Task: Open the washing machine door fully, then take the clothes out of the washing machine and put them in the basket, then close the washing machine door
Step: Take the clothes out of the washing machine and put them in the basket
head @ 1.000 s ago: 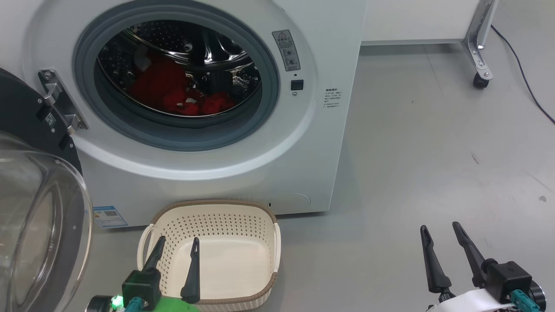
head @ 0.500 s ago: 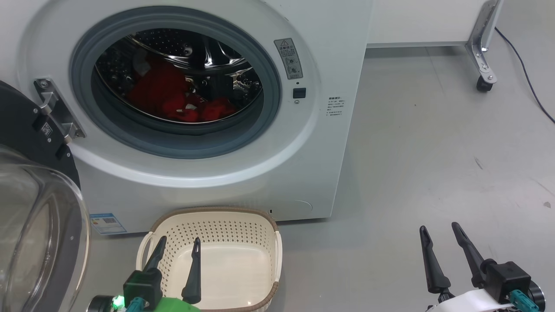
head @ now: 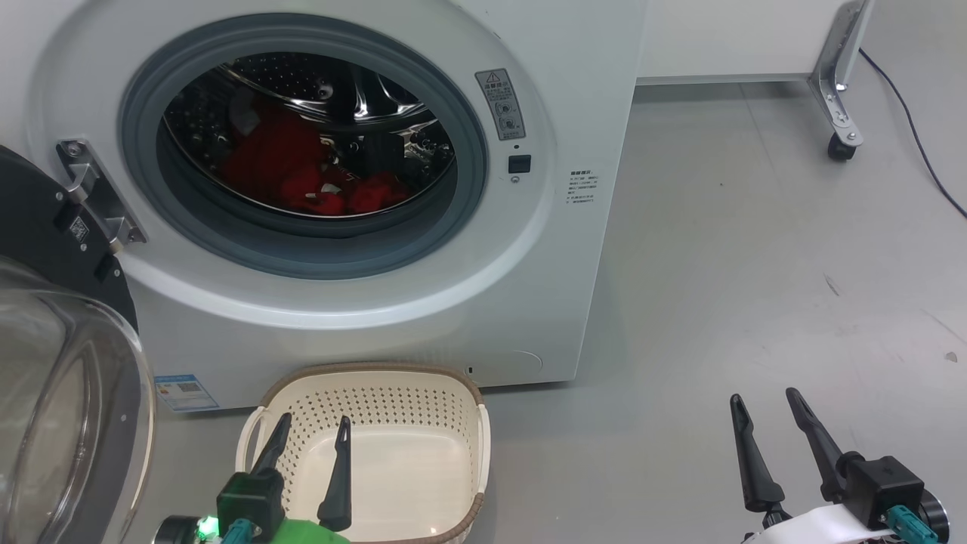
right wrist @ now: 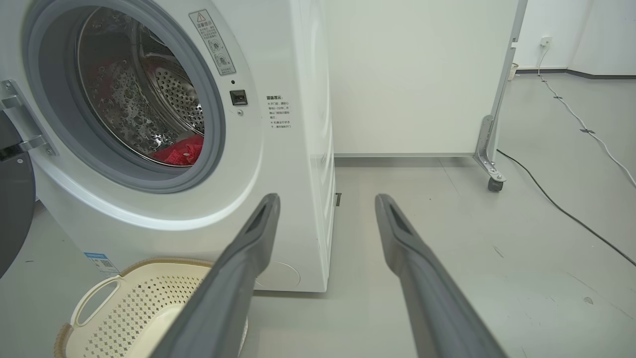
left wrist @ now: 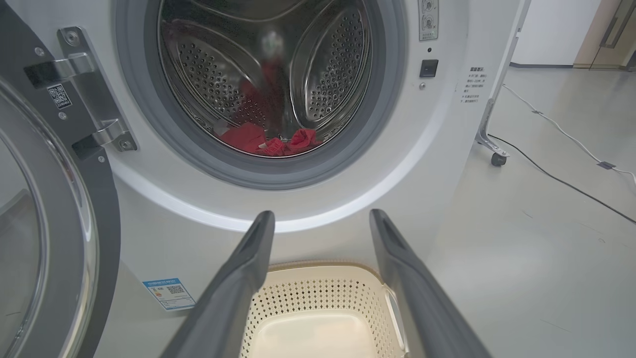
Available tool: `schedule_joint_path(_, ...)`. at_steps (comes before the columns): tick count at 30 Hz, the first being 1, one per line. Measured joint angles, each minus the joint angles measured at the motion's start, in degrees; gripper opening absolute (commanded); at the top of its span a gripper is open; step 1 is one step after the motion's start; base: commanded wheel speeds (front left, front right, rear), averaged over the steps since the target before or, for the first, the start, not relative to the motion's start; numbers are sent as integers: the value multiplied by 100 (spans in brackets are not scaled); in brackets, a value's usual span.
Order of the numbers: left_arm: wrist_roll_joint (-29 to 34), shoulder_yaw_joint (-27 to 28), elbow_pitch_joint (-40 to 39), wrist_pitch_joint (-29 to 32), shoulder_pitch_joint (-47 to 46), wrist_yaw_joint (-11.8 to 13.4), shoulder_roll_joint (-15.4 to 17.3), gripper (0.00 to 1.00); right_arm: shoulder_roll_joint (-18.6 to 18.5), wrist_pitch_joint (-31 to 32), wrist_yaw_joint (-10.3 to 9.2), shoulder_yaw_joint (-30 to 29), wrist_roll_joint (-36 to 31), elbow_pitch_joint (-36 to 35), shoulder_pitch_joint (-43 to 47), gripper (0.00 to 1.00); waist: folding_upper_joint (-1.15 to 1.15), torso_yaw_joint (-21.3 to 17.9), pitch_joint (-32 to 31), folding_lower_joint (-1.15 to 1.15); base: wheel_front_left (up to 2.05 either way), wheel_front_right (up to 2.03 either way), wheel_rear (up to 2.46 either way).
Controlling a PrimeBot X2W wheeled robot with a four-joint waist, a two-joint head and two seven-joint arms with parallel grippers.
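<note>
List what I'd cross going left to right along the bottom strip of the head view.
washing machine door → blue label sticker → basket → right hand

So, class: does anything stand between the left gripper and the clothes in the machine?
Nothing visible does. The door hangs open off to the left, and the clothes lie in plain sight in the drum. The basket sits low in front of the machine, beneath the open left gripper, out of the path.
</note>
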Motion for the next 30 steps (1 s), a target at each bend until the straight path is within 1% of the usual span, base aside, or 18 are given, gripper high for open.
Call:
schedule_joint_path(7, -18, -69, -42, 0, -22, 0, 1, 100, 0, 0, 1, 12, -1, -36, -1, 100, 0, -10, 116, 0, 0, 0, 0)
schedule_joint_path(14, -176, -227, -77, -4, -229, 0, 1, 100, 0, 0, 2, -8, -15, -155, -30, 100, 0, -25, 391, 0, 0, 0, 0)
schedule_joint_path(20, -269, -379, -97, -4, -543, 1, 1, 100, 0, 0, 11, 2, -69, -269, -215, 100, 0, -54, 732, 0, 0, 0, 0)
schedule_joint_path(25, -355, -392, -74, 2, -839, 19, 1, 100, -2, 0, 19, 14, -77, -375, -417, 100, 0, -104, 1075, 0, 0, 0, 0)
schedule_joint_path(30, -439, -369, 38, 156, -1233, 42, -1, 100, -4, 0, 42, 48, -77, -442, -655, 100, 0, -178, 1447, 0, 0, 0, 0)
